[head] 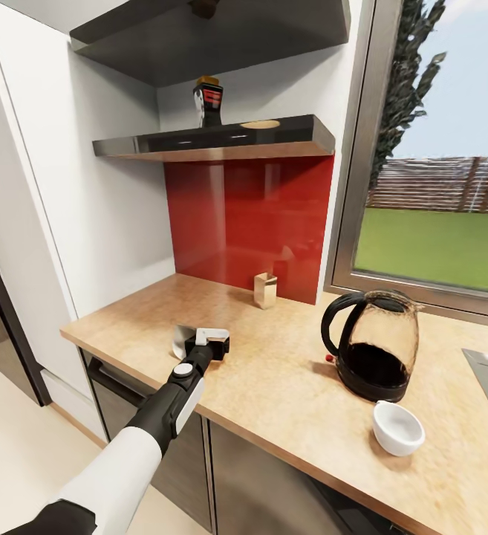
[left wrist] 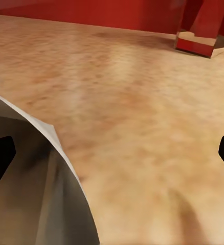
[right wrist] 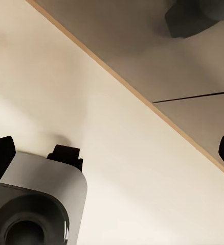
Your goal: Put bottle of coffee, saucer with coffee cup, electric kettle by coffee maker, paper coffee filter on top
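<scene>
Head view: left gripper (head: 203, 336) is seen low centre-left over the countertop (head: 273, 386), fingers spread around the white filter (head: 180, 340). Kettle (head: 373, 343) and cup (head: 397, 427) are placed lower right; bottle (head: 208, 101) is kept on the shelf (head: 214, 141), upper centre. Right gripper's (right wrist: 112, 153) fingers are seen spread, nothing between.

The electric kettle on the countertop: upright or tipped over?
Upright. The electric kettle stands on its black base on the countertop, loop handle at its side, top uppermost.
</scene>
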Controlling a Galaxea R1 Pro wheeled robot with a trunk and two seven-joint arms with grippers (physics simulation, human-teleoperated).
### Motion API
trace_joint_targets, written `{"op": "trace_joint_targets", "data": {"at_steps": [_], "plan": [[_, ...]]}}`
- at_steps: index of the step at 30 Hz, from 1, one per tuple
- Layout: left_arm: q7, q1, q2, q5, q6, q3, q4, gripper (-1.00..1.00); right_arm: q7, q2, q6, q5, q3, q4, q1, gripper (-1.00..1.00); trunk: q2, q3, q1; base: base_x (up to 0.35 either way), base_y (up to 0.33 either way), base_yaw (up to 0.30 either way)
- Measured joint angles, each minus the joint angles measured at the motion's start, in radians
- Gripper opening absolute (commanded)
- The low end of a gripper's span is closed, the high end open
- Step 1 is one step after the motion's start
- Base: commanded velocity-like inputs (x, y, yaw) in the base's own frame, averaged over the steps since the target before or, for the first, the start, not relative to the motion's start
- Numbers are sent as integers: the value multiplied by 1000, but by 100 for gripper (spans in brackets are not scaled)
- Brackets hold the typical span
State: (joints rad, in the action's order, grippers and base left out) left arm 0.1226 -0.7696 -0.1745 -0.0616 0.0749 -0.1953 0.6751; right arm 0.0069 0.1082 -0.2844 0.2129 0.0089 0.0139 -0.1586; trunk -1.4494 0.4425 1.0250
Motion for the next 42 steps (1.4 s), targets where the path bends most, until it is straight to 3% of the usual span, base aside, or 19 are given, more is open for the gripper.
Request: {"op": "trace_joint_targets", "data": {"at_steps": [11, 12, 42], "plan": [[0, 0, 0, -1, 0, -1, 0, 100, 0, 0, 0, 0, 0, 0, 0, 100, 0, 0, 0, 0, 0, 0], [0, 0, 0, 0, 0, -1, 0, -100, 0, 0, 0, 0, 0, 0, 0, 100, 0, 0, 0, 0, 0, 0], [-1, 0, 0, -1, 0, -2, 2, -100, 0, 0, 0, 0, 0, 0, 0, 100, 7, -3, -4, 0, 0, 0]]}}
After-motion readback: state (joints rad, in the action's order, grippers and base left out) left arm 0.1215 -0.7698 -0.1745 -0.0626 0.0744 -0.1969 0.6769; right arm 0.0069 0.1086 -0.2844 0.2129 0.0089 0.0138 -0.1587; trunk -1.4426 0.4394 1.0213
